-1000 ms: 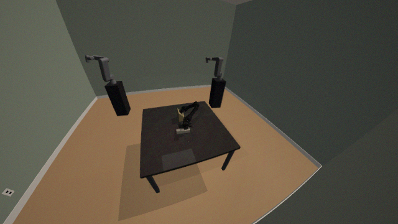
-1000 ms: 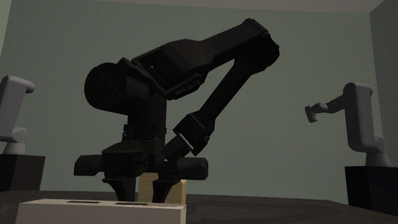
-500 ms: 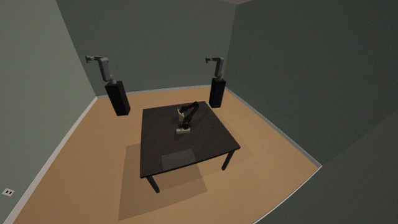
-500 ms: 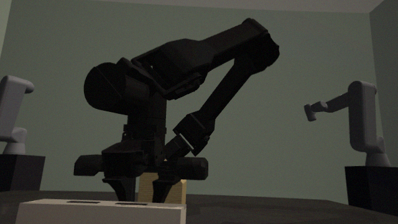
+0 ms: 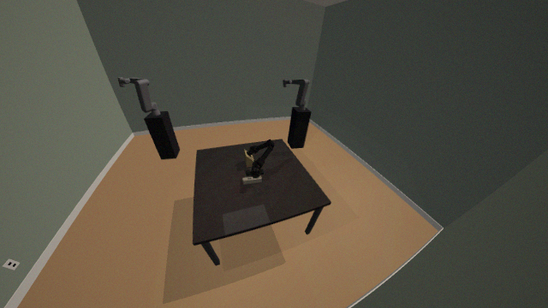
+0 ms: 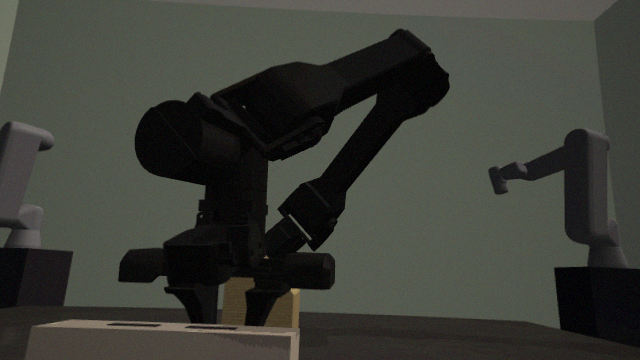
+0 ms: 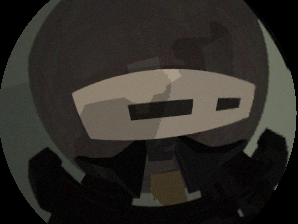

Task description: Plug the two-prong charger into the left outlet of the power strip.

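The white power strip (image 5: 247, 181) (image 6: 160, 345) (image 7: 107, 117) lies on the table, with two dark outlet openings (image 6: 134, 325) (image 7: 228, 104) in its top. My gripper (image 5: 255, 174) (image 6: 231, 320) (image 7: 158, 132) points down just behind the strip in the exterior view, its fingertips near the height of the strip's top. It is shut on the charger. The charger is hard to make out: only a dark patch (image 7: 160, 150) shows between the fingers in the wrist view. Its prongs are hidden, and whether it touches the strip cannot be told.
A yellow block (image 5: 249, 160) (image 6: 294, 310) (image 7: 169, 189) stands on the dark table (image 5: 214, 188) behind the gripper. Two grey arms (image 5: 143, 94) (image 5: 302, 91) stand on black pedestals beyond the table. A wall outlet (image 5: 11, 264) is far left.
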You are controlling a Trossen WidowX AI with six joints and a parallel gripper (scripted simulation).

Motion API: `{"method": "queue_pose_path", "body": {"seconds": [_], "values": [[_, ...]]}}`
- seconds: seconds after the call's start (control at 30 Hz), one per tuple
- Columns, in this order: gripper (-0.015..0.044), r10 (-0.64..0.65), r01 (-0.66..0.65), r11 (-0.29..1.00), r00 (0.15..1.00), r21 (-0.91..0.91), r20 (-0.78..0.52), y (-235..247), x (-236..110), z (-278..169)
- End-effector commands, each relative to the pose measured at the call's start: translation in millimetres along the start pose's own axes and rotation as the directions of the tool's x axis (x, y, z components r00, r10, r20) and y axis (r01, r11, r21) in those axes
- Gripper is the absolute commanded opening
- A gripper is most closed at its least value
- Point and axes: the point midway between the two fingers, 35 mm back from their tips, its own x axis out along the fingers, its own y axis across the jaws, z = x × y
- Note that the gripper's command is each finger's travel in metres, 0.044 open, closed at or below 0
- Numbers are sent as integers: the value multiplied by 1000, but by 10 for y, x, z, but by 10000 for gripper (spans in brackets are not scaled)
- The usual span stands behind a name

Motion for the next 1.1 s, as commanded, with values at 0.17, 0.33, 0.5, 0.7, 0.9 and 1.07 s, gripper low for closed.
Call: {"method": "queue_pose_path", "body": {"seconds": [0.17,0.33,0.5,0.7,0.9,1.07], "values": [[0,-1,1,1000,1000,-19,20,12,-17,76],[0,0,0,1000,1000,1,-1,-2,2,-1],[0,0,0,1000,1000,1,-1,-2,2,-1],[131,0,0,1000,1000,1,-1,-2,2,-1],[289,0,0,1000,1000,1,-1,-2,2,-1],[420,0,0,1000,1000,0,-1,-2,2,-1]]}}
